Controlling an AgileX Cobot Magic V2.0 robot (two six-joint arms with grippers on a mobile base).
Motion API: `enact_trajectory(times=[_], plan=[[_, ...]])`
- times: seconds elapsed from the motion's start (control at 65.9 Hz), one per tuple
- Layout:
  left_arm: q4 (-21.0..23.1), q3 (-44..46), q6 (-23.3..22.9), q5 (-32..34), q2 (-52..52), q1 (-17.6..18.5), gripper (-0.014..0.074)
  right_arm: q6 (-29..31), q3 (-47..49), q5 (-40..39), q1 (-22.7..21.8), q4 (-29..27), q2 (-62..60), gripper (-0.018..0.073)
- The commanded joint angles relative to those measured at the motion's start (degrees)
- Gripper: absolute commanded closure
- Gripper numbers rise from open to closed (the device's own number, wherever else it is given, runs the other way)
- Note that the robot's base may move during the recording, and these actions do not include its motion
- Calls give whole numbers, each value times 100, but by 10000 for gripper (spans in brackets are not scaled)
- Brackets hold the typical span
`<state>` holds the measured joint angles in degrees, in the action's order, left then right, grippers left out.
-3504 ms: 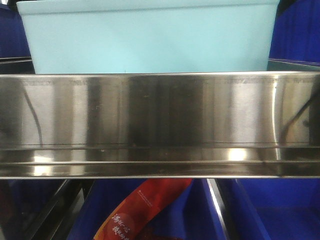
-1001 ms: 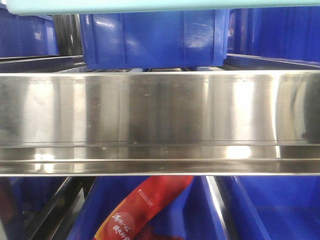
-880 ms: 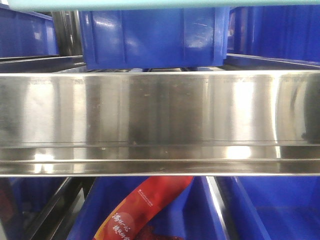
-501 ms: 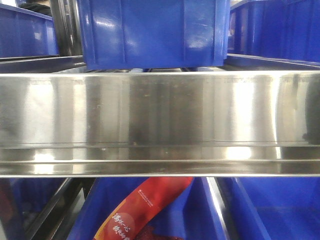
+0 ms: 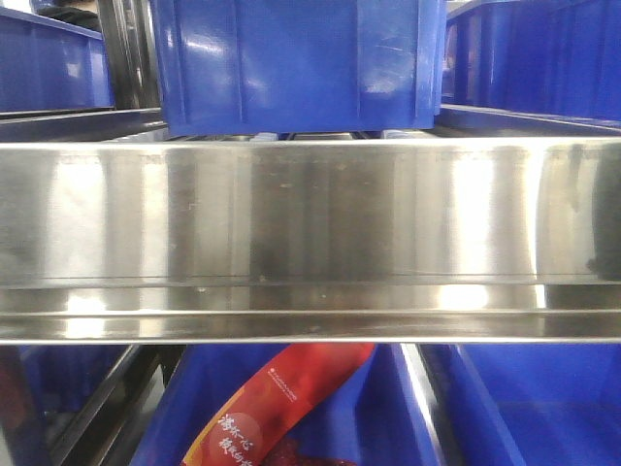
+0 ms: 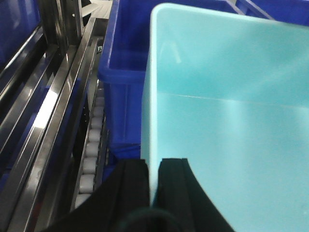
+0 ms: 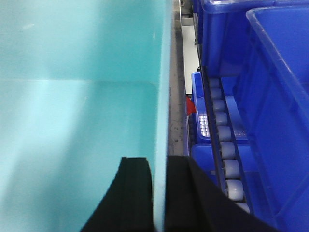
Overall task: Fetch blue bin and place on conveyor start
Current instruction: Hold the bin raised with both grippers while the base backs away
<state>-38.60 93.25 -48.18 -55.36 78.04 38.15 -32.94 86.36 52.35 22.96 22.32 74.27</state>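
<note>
blue bin [image 6: 227, 106] lifted clear; left tool [image 6: 153, 166], right tool [image 7: 158, 164] pinch walls; dark bins [image 7: 270, 96] flanking

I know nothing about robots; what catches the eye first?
The light-blue bin fills both wrist views, its side walls pinched by the left gripper and right gripper. In the front view a shiny steel shelf spans the frame, a dark blue bin above, a red packet below.

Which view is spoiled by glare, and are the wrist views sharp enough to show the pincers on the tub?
Front view: white glare bands streak the shiny stainless-steel shelf front, otherwise sharp. Left wrist view: soft but readable, left pincer straddling the wall of the pale turquoise plastic tub. Right wrist view: equally soft, right pincer straddling its other wall, the fingers dark and featureless.
</note>
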Motion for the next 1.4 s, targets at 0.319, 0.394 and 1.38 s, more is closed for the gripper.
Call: enact_trajectory(times=[0.319, 0.394, 1.38], plan=[[-100, 67, 9, 88, -25, -27, 707, 46, 110, -478, 15, 118, -228, 713], [-111, 67, 9, 96, -25, -27, 707, 46, 110, -392, 15, 128, -228, 713], [-224, 67, 9, 158, -21, -27, 707, 46, 110, -698, 15, 134, -228, 713]])
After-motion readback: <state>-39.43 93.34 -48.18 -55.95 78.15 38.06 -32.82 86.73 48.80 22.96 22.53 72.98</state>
